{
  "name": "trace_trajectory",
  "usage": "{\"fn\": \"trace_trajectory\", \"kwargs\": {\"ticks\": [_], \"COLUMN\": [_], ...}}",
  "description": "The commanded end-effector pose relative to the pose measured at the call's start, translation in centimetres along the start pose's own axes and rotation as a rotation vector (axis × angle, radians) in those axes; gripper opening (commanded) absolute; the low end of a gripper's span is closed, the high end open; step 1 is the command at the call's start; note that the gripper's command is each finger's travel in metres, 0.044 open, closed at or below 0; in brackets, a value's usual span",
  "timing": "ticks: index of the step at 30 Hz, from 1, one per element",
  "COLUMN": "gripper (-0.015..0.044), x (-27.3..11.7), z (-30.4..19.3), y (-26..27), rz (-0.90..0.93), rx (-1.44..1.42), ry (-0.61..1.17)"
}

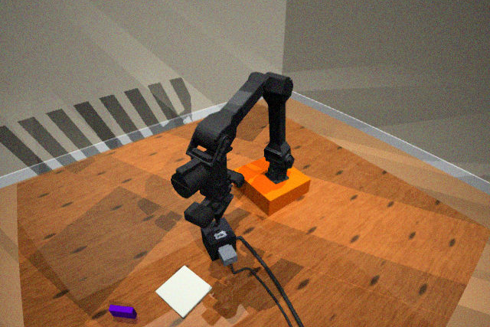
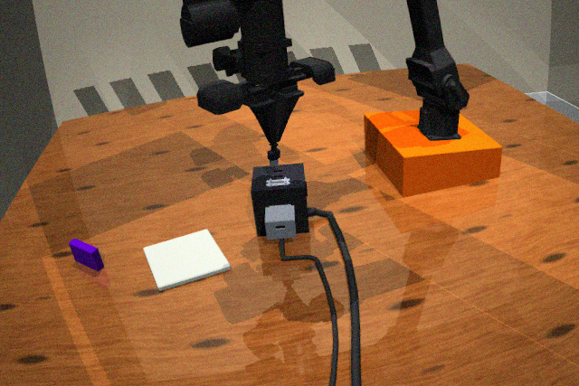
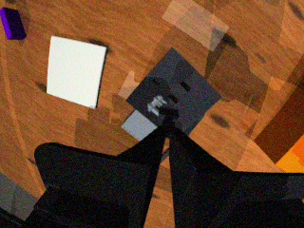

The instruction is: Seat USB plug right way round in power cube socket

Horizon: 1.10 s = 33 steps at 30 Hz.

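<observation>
The black power cube [image 1: 208,245] [image 2: 261,206] [image 3: 175,66] stands on the table, with a pale marking and dark slots on its top. My gripper [image 1: 217,219] [image 2: 273,142] [image 3: 167,132] points down over the cube and is shut on the small USB plug [image 2: 273,155] [image 3: 167,113]. The plug has a dark body, with a short grey metal part showing below it in the exterior view, at the cube's rear top edge. The metal end's tip is hidden, so I cannot tell whether it touches the socket or which way round it faces.
A grey block [image 1: 227,254] [image 2: 280,221] [image 3: 139,125] sits on the cube's side; two black cables [image 1: 272,276] [image 2: 346,255] run off from there. A white square tile [image 1: 183,290] [image 2: 185,258] [image 3: 76,71] and a purple block [image 1: 122,311] [image 2: 86,254] [image 3: 12,24] lie nearby. The arm's base stands on an orange box [image 1: 253,191] [image 2: 449,166].
</observation>
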<state>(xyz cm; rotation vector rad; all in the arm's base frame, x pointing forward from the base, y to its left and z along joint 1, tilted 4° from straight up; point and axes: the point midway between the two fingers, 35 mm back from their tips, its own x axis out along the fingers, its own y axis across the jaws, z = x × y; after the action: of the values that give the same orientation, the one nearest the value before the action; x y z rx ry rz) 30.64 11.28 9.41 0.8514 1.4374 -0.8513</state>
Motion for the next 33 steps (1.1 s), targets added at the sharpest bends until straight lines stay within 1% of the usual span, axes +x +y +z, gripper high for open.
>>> {"fn": "trace_trajectory", "kwargs": {"ticks": [1, 18, 33], "gripper": [0.0000, 0.0000, 0.0000], "x": [0.03, 0.03, 0.02], "z": [0.00, 0.00, 0.00], "y": [-0.02, -0.02, -0.01], "rz": [-0.001, -0.001, 0.000], "rx": [0.105, 0.547, 0.561], "ry": [0.000, 0.000, 0.000]}}
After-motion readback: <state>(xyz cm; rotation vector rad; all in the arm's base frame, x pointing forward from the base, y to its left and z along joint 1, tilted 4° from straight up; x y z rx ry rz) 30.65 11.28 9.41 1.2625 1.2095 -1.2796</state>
